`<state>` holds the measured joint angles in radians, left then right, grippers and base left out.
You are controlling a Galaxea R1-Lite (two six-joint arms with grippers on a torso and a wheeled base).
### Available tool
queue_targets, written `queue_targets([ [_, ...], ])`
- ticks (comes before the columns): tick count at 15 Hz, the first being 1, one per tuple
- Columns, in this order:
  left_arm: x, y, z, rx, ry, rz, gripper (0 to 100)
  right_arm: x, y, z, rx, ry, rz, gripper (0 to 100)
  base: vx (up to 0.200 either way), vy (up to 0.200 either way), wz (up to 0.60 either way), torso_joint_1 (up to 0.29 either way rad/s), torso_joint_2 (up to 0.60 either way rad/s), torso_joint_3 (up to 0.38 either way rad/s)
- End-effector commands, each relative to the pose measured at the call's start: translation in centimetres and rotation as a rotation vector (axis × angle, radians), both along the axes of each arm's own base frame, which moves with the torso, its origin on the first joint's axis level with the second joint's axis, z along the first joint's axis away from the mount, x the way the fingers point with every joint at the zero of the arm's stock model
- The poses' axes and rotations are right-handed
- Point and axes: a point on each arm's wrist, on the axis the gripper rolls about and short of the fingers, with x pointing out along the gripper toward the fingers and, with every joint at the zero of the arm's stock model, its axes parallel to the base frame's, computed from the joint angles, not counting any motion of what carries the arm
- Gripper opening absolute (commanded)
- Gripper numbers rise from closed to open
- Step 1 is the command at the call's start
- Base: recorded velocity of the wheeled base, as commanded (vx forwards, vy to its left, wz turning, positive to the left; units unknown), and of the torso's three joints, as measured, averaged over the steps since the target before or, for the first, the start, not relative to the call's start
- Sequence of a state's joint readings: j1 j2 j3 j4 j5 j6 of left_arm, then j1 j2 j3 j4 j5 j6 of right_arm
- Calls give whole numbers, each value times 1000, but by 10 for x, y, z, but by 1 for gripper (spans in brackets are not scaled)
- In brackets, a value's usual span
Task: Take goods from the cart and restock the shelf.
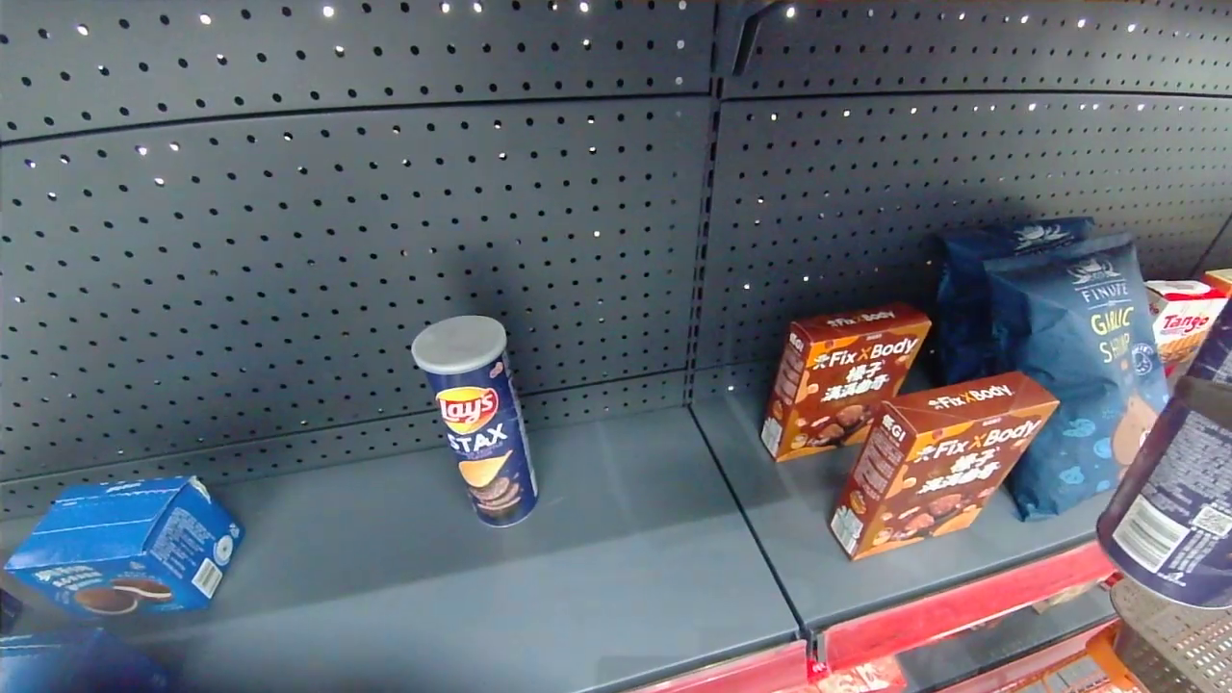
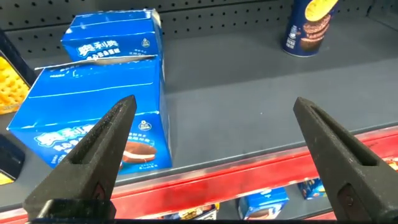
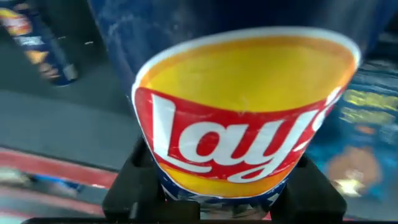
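Right gripper (image 3: pixel 221 202) is clamping the held chip can (image 1: pixel 1169 481), fingers pressing in on both sides of it. Can is hanging tilted at the far right, by the front edge of the shelf (image 1: pixel 597 577), just in front of the blue snack bags (image 1: pixel 1068 366).

Left gripper (image 2: pixel 214 106) is hovering with its fingers spread wide, gripping nothing, at the shelf's near left, just right of the near cookie box (image 2: pixel 99 118). Far cookie box (image 2: pixel 112 37) is sitting right behind that one; can't tell if they're touching.

Second chip can (image 1: pixel 476 423) is standing upright mid-shelf, close to the pegboard back (image 1: pixel 337 241), well apart from everything else.

Right of centre, rear brown box (image 1: pixel 842 380) and front brown box (image 1: pixel 938 462) are standing beside the bags. Red edge strip (image 2: pixel 249 177) is running along the shelf front.
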<state>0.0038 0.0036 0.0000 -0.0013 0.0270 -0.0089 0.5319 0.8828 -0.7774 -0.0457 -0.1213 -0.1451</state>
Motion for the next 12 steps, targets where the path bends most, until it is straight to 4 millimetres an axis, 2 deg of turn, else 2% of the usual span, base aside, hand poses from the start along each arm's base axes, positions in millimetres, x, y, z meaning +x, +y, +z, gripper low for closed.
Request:
queue_targets([
  [1,0,0,0,0,1,1,100,11,17,1,-21,34,69,0,0,0,600,7,7,2],
  [4,0,0,0,0,-1,1,100,9,17,1,-22,32,77,0,0,0,600,4,1,6],
  [8,0,0,0,0,1,1,100,-4,13,-7,-23,33,128,0,0,0,0,0,0,0],
  [12,0,0,0,0,-1,1,100,0,18,-25,-37,103,140,0,0,0,0,0,0,0],
])
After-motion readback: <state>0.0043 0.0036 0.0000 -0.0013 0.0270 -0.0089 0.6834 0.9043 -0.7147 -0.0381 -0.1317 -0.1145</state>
